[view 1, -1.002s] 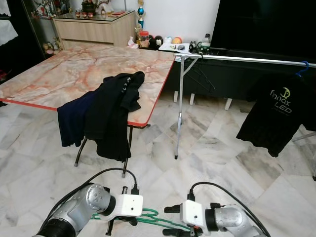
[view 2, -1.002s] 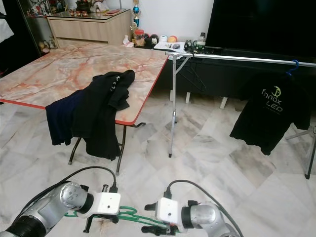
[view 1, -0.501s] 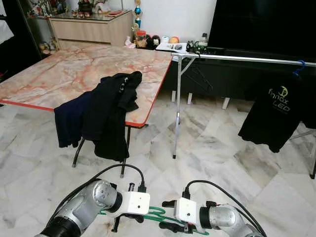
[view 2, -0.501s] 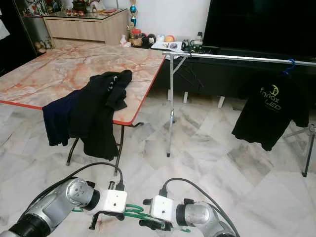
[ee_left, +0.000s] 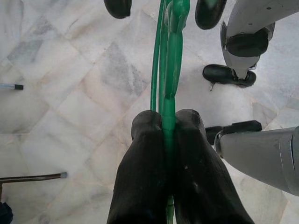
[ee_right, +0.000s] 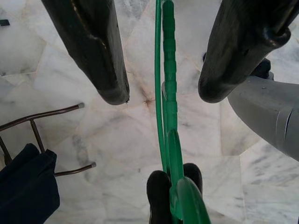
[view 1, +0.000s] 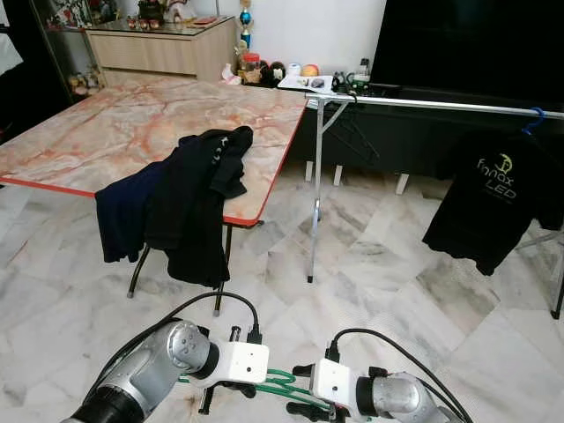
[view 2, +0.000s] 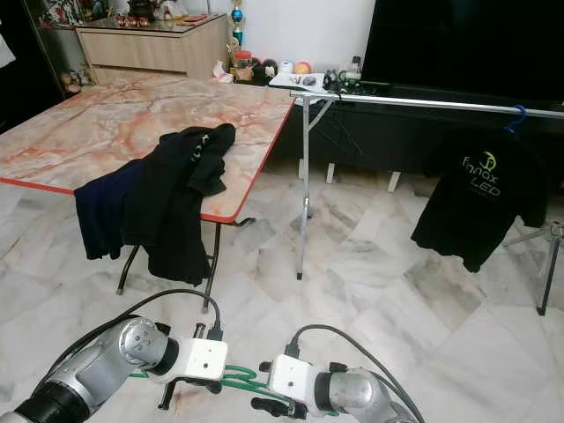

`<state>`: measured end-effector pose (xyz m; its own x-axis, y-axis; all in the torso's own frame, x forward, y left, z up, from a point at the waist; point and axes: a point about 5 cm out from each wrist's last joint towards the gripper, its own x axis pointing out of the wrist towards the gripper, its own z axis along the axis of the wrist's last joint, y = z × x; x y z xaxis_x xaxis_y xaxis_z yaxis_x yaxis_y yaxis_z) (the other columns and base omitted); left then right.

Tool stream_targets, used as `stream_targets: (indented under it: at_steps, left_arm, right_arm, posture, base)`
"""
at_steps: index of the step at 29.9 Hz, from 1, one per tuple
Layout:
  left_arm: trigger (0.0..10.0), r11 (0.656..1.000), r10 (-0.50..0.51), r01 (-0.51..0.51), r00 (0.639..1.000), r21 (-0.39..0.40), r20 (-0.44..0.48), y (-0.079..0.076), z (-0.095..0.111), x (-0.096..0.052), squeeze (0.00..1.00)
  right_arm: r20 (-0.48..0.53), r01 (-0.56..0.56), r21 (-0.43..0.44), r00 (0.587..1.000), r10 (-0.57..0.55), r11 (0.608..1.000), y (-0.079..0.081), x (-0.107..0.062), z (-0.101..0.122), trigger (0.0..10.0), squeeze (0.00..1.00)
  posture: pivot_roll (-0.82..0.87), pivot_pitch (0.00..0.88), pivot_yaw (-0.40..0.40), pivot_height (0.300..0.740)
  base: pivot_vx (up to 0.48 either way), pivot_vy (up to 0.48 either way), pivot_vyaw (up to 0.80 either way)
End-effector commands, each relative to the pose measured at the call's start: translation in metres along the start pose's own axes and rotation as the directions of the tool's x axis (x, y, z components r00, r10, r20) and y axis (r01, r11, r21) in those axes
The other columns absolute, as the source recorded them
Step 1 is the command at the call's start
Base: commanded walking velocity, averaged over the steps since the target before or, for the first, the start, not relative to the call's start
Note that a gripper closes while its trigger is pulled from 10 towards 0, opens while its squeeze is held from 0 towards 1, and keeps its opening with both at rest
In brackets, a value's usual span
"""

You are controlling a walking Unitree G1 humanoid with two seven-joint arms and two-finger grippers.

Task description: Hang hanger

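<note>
A green hanger [view 1: 280, 385] is held low over the marble floor [view 1: 388, 264], clamped between the closed fingers [ee_left: 145, 163] of the robot's left claw [ee_left: 168, 140], while the right claw [ee_right: 161, 91] faces it with its two fingers spread wide on either side of the hanger's green bar, not pinching it. The hanging itself looks not yet begun: the clothes rail [view 1: 458, 107] on its metal stand runs across the far side of the room, well apart from both claws, already carrying a black printed T-shirt [view 1: 493, 203] on a blue hanger near its right end and a bare dark hanger near its left end. A marble-patterned counter [view 1: 132, 123] stands to the left, with dark garments [view 1: 181, 207] draped over its near red edge. What appears left is to carry the green hanger across the floor to the rail and hook it over the bar.
</note>
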<state>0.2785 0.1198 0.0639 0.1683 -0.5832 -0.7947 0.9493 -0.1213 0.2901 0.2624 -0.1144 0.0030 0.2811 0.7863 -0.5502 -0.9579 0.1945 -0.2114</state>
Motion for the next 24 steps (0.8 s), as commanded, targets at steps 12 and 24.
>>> stream_targets:
  at_steps: [12,24]
  left_arm:
    - [10.0,1.000,-0.011,0.011,1.000,0.005,0.002,-0.0025,0.0021,0.0009,0.00]
    - [10.0,1.000,-0.011,0.011,1.000,0.004,0.005,-0.0027,0.0026,0.0016,0.00]
  right_arm:
    - [0.001,0.009,0.020,1.000,-0.009,1.000,0.0002,0.0050,0.0024,0.0,0.00]
    - [0.005,0.013,0.029,1.000,-0.013,0.999,-0.0015,0.0048,0.0032,0.0,0.00]
  posture:
    - [0.19,0.000,-0.058,0.740]
    - [0.19,0.002,-0.057,0.740]
  base:
    - [0.000,0.000,0.00]
    - [0.000,0.000,0.00]
